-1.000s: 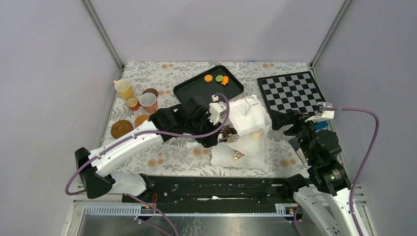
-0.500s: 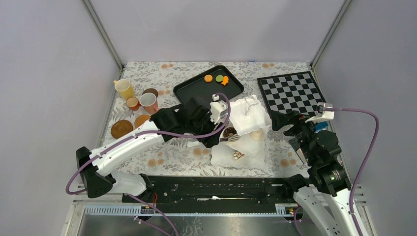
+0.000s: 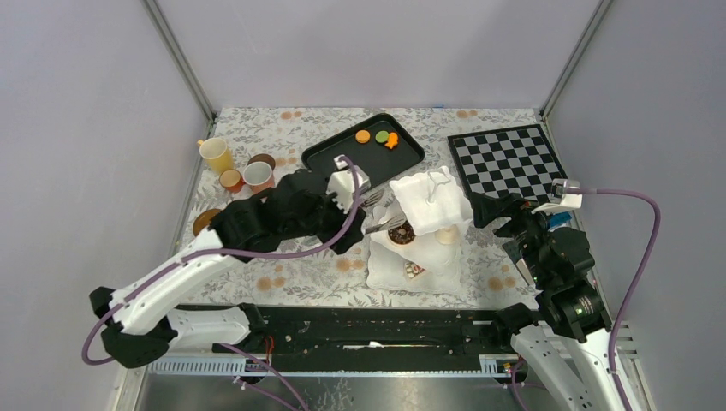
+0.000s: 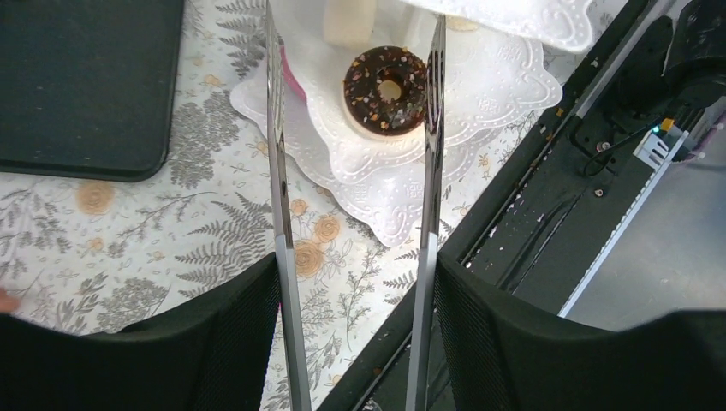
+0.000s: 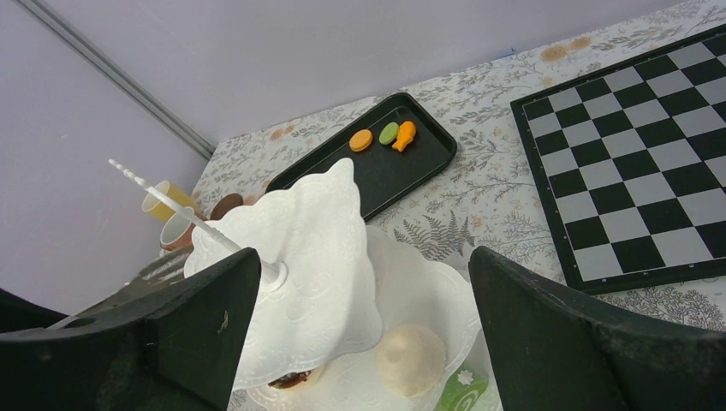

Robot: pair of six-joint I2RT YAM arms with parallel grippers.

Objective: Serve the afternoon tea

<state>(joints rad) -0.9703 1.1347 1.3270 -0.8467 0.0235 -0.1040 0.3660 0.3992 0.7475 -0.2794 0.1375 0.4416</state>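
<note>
The left gripper (image 4: 355, 270) holds long silver metal tongs (image 4: 276, 171); each blade lies along the inner face of one finger, and the blades stand apart. The left wrist view shows what is between them: a chocolate-glazed toy doughnut with sprinkles (image 4: 385, 90) lies flat on the middle tier of the white three-tier wavy-edged stand (image 4: 389, 184). The left blade is clear of it. The right blade passes just beside its edge, and I cannot tell if it touches.

The right gripper (image 5: 364, 282) is spread wide with nothing between its fingers, at 3 o'clock from the stand. Its camera shows a cream dome-shaped cake (image 5: 411, 358) and a green roll (image 5: 462, 385) under the top tier, the roll hidden from the left wrist.

In the top view, a black rectangular tray (image 3: 342, 154) lies on the floral surface (image 3: 300, 265) at 11 o'clock from the stand, and a yellow cup (image 3: 216, 154) stands at 10 o'clock. A black-and-white chessboard (image 3: 505, 158) lies at 1 o'clock.
</note>
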